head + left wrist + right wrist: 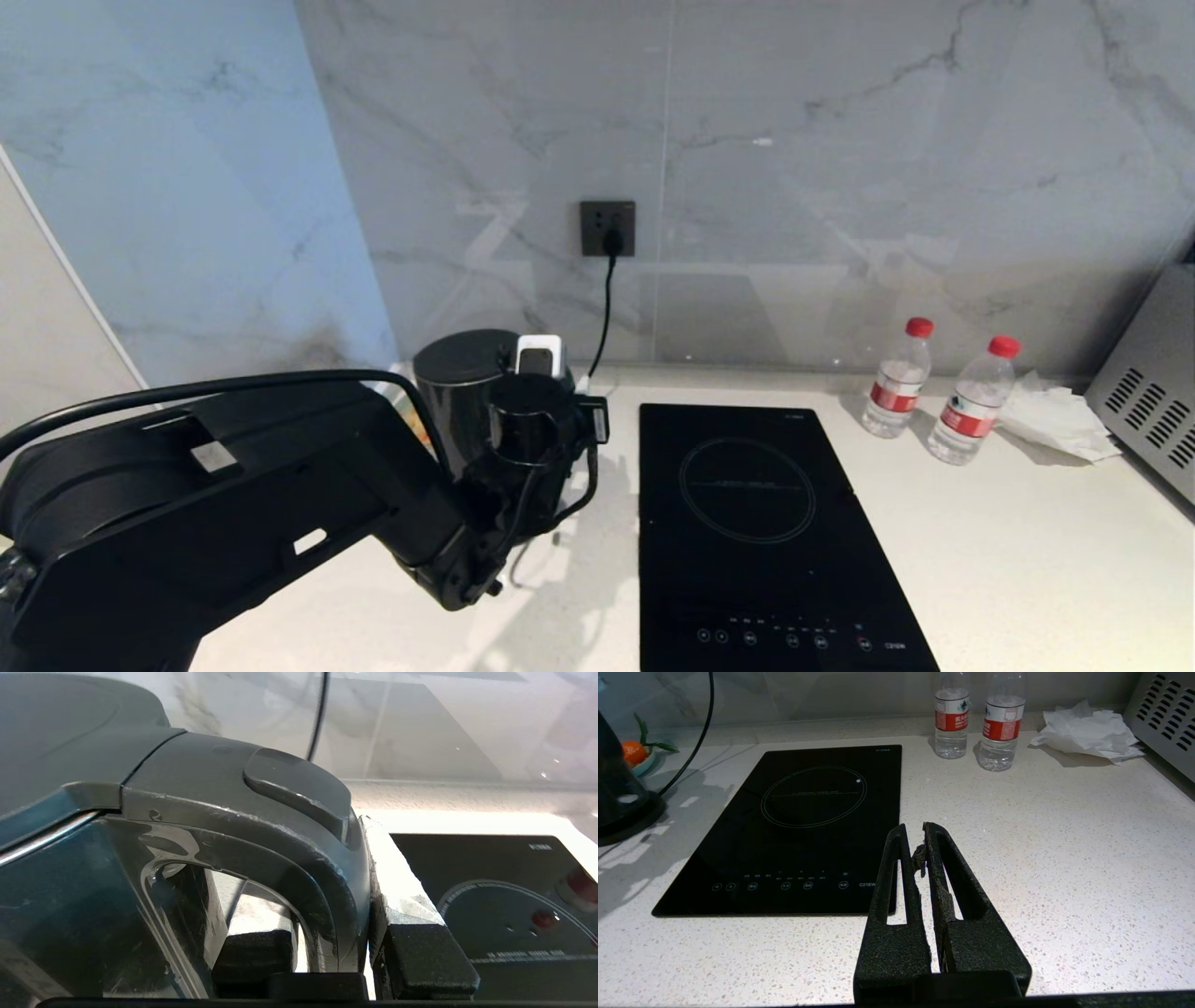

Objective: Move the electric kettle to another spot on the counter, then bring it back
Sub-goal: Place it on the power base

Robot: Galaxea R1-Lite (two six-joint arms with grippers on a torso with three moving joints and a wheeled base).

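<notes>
Kettle: the electric kettle stands upright at the far left of the counter, just left of the black hob and below the wall socket, whose cord hangs down behind it.
Base: in the right wrist view its foot sits on a round black power base; I cannot tell whether it has lifted clear.
Handling: rigid, glossy and likely slippery on the body – probably heavy if filled, though no water level shows. The loop handle is the sound place to hold, high up near the lid so the load hangs below the grip.
Left gripper: the left gripper is clamped on the handle, one finger inside the loop and the other outside it.
Left arm: it reaches in from the near left, wrist about level, fingers pointing toward the far wall.
Right gripper: the right gripper hangs over the near counter by the hob – fingers together, holding nothing.
Risk: a tilt could swing the kettle sideways into the hob edge.
</notes>
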